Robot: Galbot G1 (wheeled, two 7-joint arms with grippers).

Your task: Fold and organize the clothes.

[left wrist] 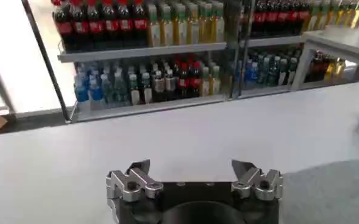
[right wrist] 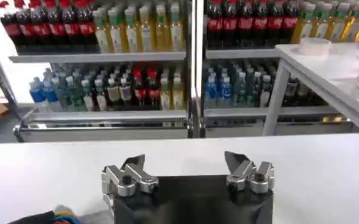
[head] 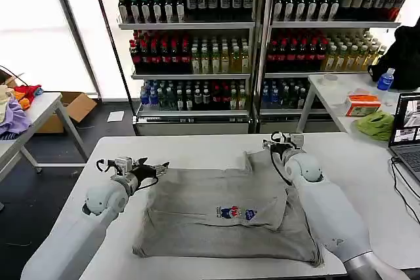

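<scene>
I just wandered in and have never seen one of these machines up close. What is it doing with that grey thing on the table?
A two-armed robot is working on a light grey cotton shirt with a small multicoloured chest print, which lies partly folded on the white table. The left gripper is open at the shirt's left edge. The right gripper is open at the shirt's far right corner. Neither holds the cloth at this moment.

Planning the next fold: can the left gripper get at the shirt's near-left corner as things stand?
Probably yes. The left gripper is open, holding nothing, at the far-left edge of the grey shirt. Nothing lies on the white table between it and that corner. The right gripper is open by the collar, well clear.
</scene>
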